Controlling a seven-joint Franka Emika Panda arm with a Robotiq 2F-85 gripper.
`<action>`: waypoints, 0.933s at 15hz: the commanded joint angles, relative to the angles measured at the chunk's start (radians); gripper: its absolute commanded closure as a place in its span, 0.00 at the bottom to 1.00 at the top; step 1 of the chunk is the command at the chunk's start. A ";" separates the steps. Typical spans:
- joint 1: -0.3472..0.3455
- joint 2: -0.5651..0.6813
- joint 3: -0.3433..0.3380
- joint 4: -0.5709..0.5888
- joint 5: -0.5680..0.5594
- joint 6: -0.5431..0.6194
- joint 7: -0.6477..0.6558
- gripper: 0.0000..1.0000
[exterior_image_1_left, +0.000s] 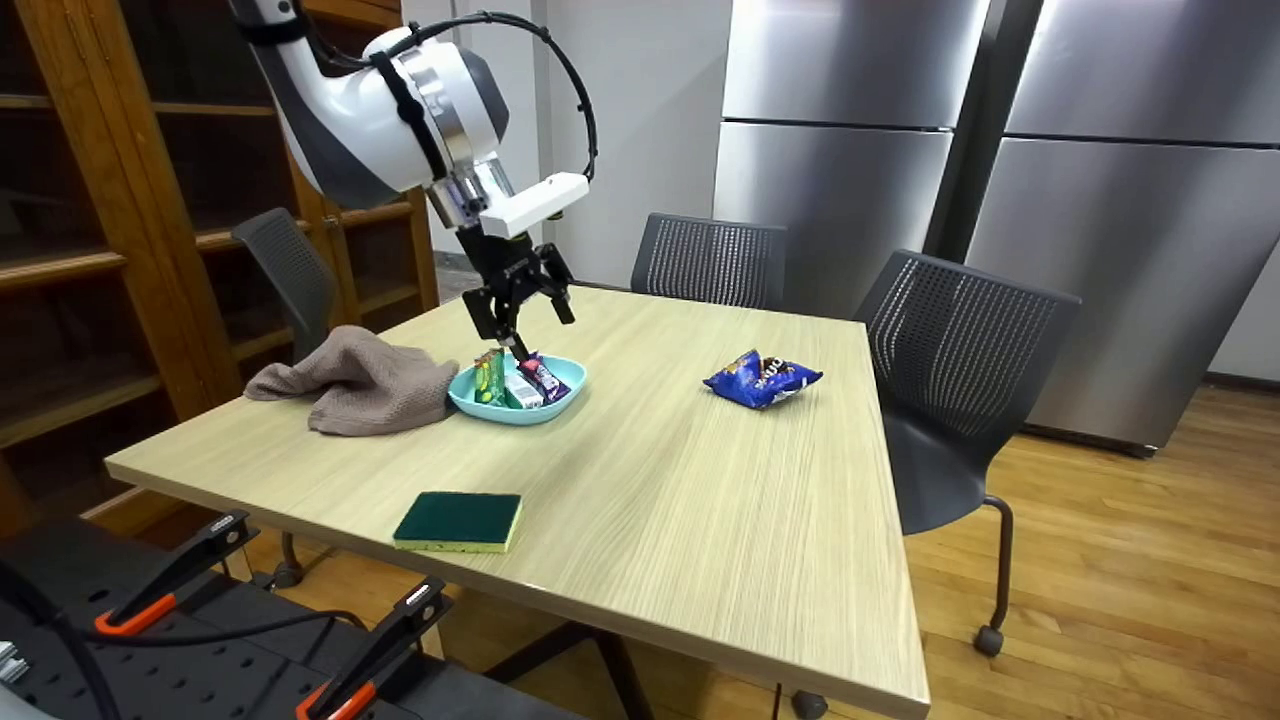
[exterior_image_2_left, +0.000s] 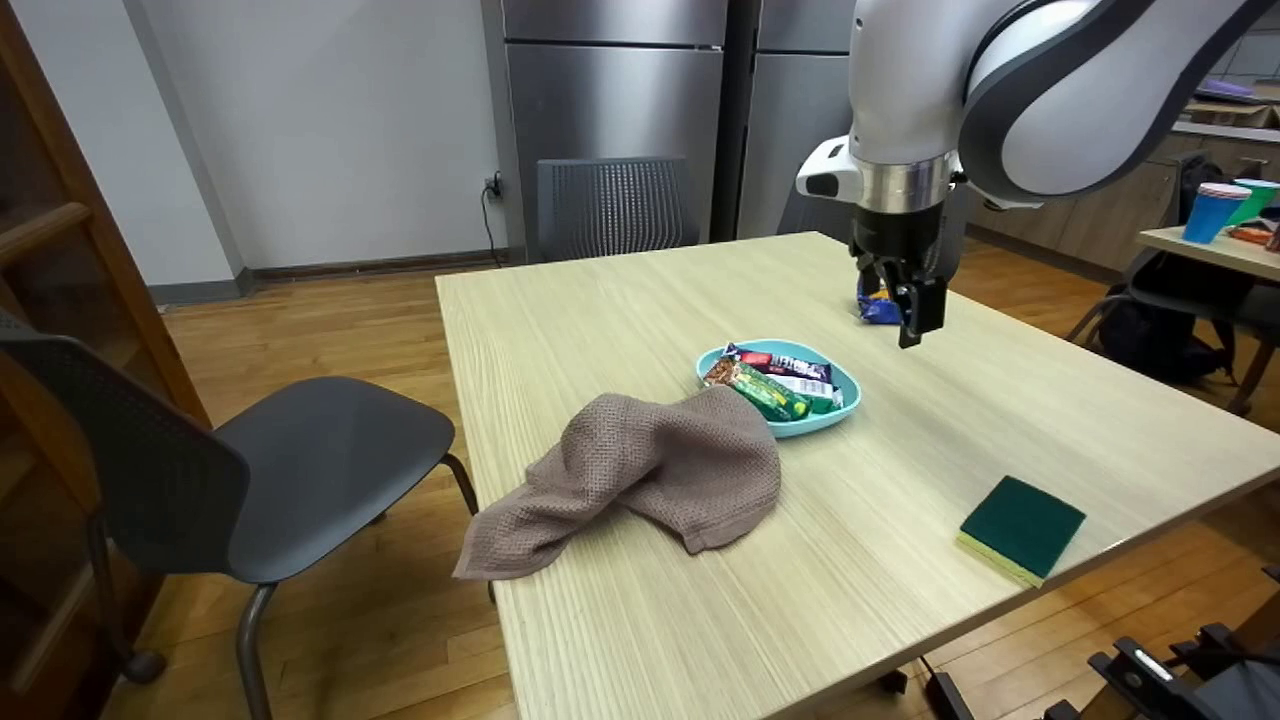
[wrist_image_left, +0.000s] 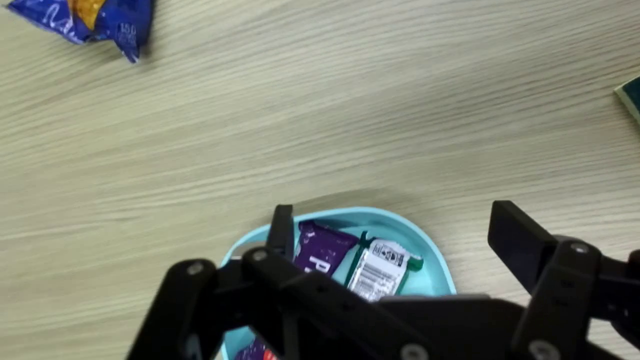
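The pincer (wrist_image_left: 393, 206) is spread wide, with nothing gripped, and is suspended above the desk (exterior_image_2_left: 600, 320) near the bowl (exterior_image_1_left: 515, 415). In the bowl, the bars (exterior_image_2_left: 770, 393) are penned together by the raised rim. Just beside it, the cloth (exterior_image_2_left: 640, 465) is heaped, held up by its own folds. Farther off, the sponge (exterior_image_1_left: 458, 520) is laid flat near the desk's edge, while the bag (exterior_image_1_left: 745, 382) is set well apart, seemingly puffed out by air inside.

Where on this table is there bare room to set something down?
The table has bare room between the turquoise bowl and the blue packet, and between the packet and the sponge. It's crowded around the bowl: wrapped bars lie in it, the brown towel bunches right beside it, and the open fingers hang above nearby.
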 joint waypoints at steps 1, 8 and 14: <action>0.003 0.012 0.044 0.027 -0.033 0.065 -0.078 0.00; -0.006 0.149 0.148 0.124 0.017 0.211 -0.348 0.00; -0.037 0.257 0.238 0.176 0.116 0.265 -0.589 0.00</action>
